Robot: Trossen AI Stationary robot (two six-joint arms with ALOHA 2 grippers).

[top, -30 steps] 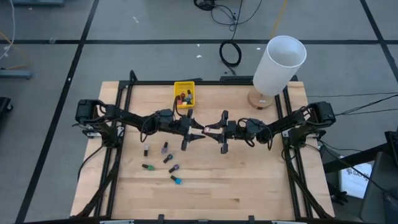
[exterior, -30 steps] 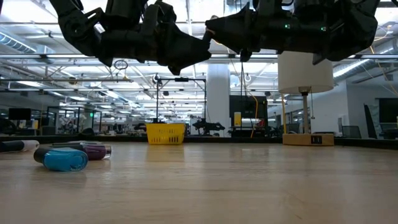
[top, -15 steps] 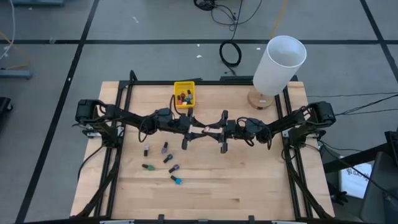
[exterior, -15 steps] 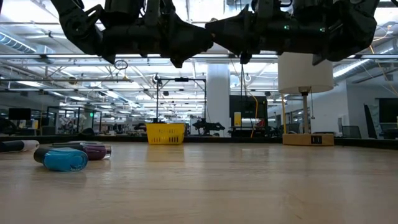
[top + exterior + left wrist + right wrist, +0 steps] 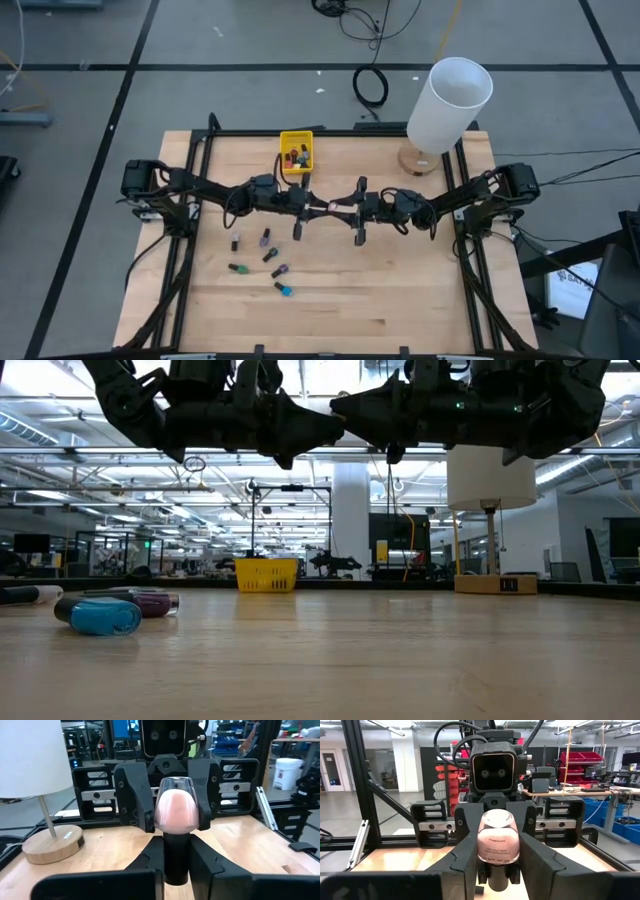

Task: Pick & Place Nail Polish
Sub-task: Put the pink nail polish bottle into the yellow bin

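A pink nail polish bottle (image 5: 176, 812) with a dark cap hangs in mid-air above the middle of the table, cap down. My left gripper (image 5: 318, 208) and my right gripper (image 5: 343, 209) meet tip to tip there, both level and both shut on the bottle. Several more nail polish bottles (image 5: 266, 237) lie loose on the wood nearer the left front, among them a blue one (image 5: 98, 615). A small yellow bin (image 5: 296, 152) at the far edge holds a few more. My left gripper pinches the bottle's dark cap (image 5: 176, 865) between its two fingers, coming level from the table's left. The bottle stands upside down above the cap, clear of the table. My right gripper pinches the pink glass body (image 5: 498, 845) between its two fingers (image 5: 462, 865), coming roughly level from the table's right. It holds the body above the cap, with the bottle lifted clear.
A white-shaded lamp (image 5: 447, 105) on a round wooden base stands at the far right corner. The black frame rails (image 5: 200, 170) run along the table's left and right sides. Bare wood (image 5: 400, 290) lies at the front right.
My left gripper has closed in on the bottle held by my right gripper, its fingertips tipping up a little, and has shut on the cap. My right gripper and the bottle have kept still.
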